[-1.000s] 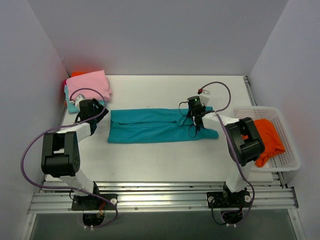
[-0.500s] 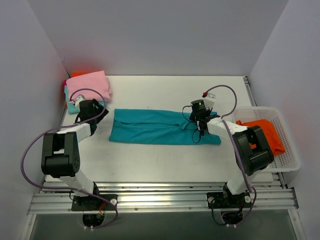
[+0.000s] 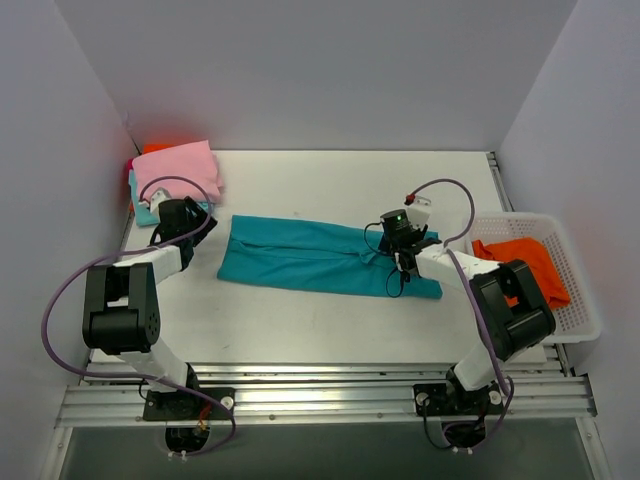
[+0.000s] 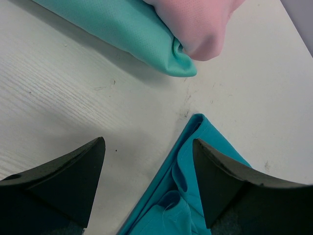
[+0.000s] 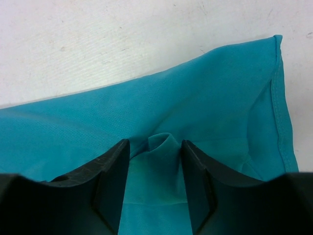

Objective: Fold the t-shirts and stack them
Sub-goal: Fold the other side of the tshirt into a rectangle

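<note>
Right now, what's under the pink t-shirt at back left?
A folded pale aqua t-shirt sticks out beneath the pink t-shirt, and an orange edge shows behind it. Anything else underneath is covered, except for a magenta-red edge at the left.

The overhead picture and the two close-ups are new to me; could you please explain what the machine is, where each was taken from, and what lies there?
The machine is two robot arms, a left arm and a right arm, bolted to a table at its near edge. The overhead picture comes from a fixed camera above and behind them; each close-up comes from a wrist camera, so the dark shapes below are that gripper's fingers. A teal shirt lies folded into a long strip. Far left, a pink shirt lies on a pale aqua shirt. An orange shirt sits in the basket, right. The left gripper is open and empty. The right gripper straddles a ridge of the teal shirt; whether it pinches it is unclear.
</note>
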`<state>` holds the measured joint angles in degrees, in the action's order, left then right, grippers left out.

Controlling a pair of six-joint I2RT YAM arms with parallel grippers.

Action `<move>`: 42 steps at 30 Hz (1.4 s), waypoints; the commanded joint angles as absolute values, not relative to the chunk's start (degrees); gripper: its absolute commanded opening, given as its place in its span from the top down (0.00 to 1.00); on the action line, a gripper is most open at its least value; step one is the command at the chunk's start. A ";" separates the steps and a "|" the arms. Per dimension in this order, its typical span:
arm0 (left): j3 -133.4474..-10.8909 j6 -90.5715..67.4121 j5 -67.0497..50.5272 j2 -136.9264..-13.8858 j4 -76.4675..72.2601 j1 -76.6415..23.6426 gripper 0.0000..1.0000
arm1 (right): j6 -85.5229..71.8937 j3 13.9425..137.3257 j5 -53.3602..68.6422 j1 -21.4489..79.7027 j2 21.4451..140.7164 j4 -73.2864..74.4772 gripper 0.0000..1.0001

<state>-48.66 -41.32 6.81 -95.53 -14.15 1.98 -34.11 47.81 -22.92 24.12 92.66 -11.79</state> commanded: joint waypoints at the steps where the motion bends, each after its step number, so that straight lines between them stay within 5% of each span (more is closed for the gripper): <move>1: -48.96 -41.22 6.59 -95.63 -17.05 2.28 0.19 | -34.98 47.02 -26.19 24.79 89.47 -9.93 0.56; 6: -48.78 -41.22 6.59 -95.54 -17.05 2.20 0.19 | -35.16 45.71 -27.68 24.96 86.76 -9.40 0.15; 14: -48.60 -41.22 6.59 -95.45 -17.23 2.20 0.19 | -34.37 46.32 -29.44 24.08 87.71 -9.93 0.15; 28: -48.52 -41.13 6.50 -95.45 -17.40 2.29 0.19 | -33.14 46.67 -27.86 21.53 94.83 -13.97 0.44; 42: -48.69 -41.13 6.59 -95.54 -17.31 2.20 0.20 | -32.96 44.74 -26.46 21.53 91.67 -13.80 1.00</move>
